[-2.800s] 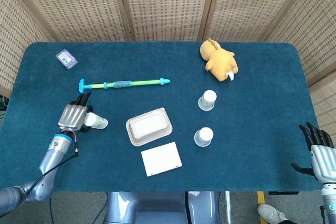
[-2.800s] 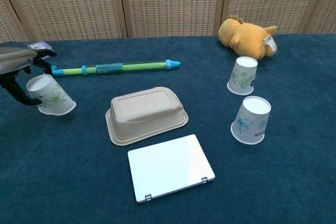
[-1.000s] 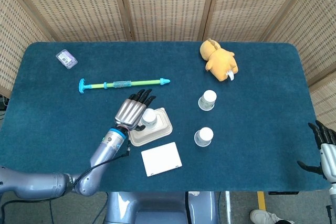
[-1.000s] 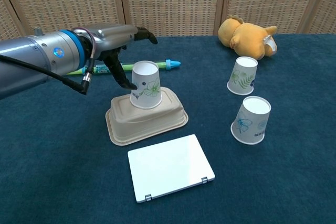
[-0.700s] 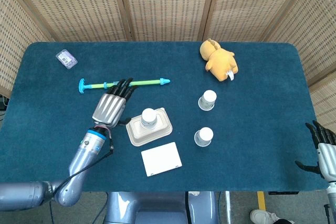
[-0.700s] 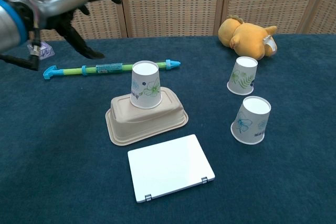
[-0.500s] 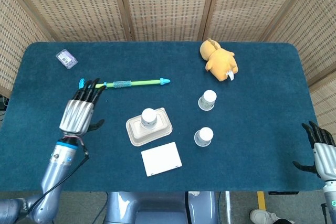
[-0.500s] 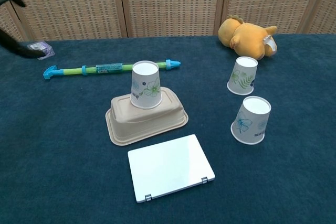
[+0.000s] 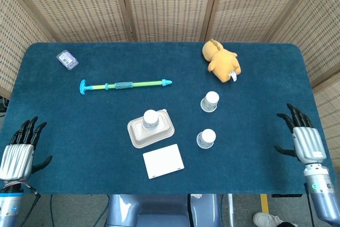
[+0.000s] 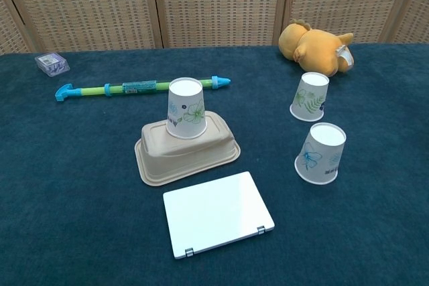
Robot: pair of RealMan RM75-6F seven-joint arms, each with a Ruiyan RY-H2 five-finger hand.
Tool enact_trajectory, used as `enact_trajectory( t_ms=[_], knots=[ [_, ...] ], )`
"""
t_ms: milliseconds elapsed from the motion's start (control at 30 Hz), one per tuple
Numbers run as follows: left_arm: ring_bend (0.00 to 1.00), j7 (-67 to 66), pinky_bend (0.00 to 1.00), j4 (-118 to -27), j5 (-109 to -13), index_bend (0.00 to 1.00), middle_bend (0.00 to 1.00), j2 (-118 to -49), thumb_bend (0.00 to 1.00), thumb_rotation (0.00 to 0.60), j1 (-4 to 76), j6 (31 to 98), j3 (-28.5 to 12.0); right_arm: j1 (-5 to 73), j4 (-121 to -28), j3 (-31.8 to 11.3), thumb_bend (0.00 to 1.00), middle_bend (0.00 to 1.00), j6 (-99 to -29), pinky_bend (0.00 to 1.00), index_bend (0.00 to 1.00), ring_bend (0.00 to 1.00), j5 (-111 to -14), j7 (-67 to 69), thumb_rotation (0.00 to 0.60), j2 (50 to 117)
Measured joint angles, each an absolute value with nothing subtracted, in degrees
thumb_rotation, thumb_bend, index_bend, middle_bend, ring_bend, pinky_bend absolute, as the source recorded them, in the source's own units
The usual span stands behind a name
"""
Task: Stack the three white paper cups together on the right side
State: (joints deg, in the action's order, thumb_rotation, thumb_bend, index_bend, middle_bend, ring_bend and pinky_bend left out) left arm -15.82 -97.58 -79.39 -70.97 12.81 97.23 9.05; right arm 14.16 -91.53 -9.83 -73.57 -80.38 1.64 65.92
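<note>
The left hand (image 9: 17,152), fingers spread and holding nothing, has drawn back to the near left corner of the table (image 9: 64,131); a moment earlier it was over the middle, where it set one cup down and let go. The right hand (image 9: 305,137), likewise empty with fingers apart, has come up along the right edge, closer to the work than it stood before. The released cup (image 10: 186,108) now stands mouth-down on the lid of the tan clamshell box (image 10: 188,149), near the centre and well apart from the other two. Those cups, the farther one (image 10: 310,96) and the nearer one (image 10: 322,153), sit inverted on the right, close but not touching, below the plush toy (image 10: 315,43). Judged from this layout, the handover is complete: the cup is staged within the right hand's reach, and no stacking has begun.
</note>
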Motion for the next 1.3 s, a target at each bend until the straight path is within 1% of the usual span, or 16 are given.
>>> enact_trajectory(
  t_ms=[167, 300, 433, 567, 767, 967, 1100, 1300],
  knots=[
    [0.00, -14.96, 0.16, -96.72, -79.41, 0.12, 0.00, -70.77, 0.23, 0.600, 12.01, 95.83, 7.53, 21.14, -95.73, -13.05, 0.19, 0.00, -67.56, 0.18, 0.24, 0.00, -79.18, -4.20, 0.600, 67.35],
    [0.00, -14.36, 0.16, -96.21, -78.81, 0.12, 0.00, -70.61, 0.23, 0.600, 11.60, 93.92, 6.16, 26.32, -97.37, -14.98, 0.19, 0.00, -62.67, 0.18, 0.24, 0.00, -76.03, -9.02, 0.600, 69.59],
    [0.00, -13.76, 0.16, -95.69, -78.18, 0.12, 0.00, -70.52, 0.23, 0.600, 11.25, 92.52, 4.88, 32.46, -97.52, -16.92, 0.19, 0.00, -56.91, 0.18, 0.24, 0.00, -70.08, -13.12, 0.600, 73.48],
    [0.00, -13.54, 0.16, -95.40, -78.03, 0.12, 0.00, -70.46, 0.23, 0.600, 10.91, 91.48, 3.91, 37.60, -96.19, -18.54, 0.20, 0.00, -53.76, 0.18, 0.24, 0.00, -64.33, -16.65, 0.600, 78.24],
    [0.00, -13.30, 0.16, -94.95, -77.85, 0.12, 0.00, -70.48, 0.23, 0.600, 10.60, 89.87, 2.87, 43.58, -93.31, -20.25, 0.20, 0.00, -51.40, 0.18, 0.24, 0.00, -59.38, -20.14, 0.600, 83.36],
    [0.00, -13.07, 0.16, -94.47, -77.55, 0.12, 0.00, -70.55, 0.23, 0.600, 10.41, 88.17, 1.67, 48.49, -92.32, -21.59, 0.21, 0.00, -50.98, 0.18, 0.25, 0.00, -54.47, -23.28, 0.600, 86.86],
    [0.00, -12.88, 0.16, -94.37, -77.49, 0.12, 0.00, -70.48, 0.23, 0.600, 10.24, 87.28, 1.17, 50.52, -92.10, -21.56, 0.22, 0.00, -50.84, 0.18, 0.27, 0.00, -51.68, -24.88, 0.600, 88.25],
    [0.00, -12.10, 0.16, -94.35, -77.75, 0.12, 0.00, -70.18, 0.23, 0.600, 9.87, 86.49, 0.33, 53.42, -91.35, -20.17, 0.22, 0.00, -50.57, 0.18, 0.28, 0.00, -47.35, -27.48, 0.600, 90.88]
  ],
)
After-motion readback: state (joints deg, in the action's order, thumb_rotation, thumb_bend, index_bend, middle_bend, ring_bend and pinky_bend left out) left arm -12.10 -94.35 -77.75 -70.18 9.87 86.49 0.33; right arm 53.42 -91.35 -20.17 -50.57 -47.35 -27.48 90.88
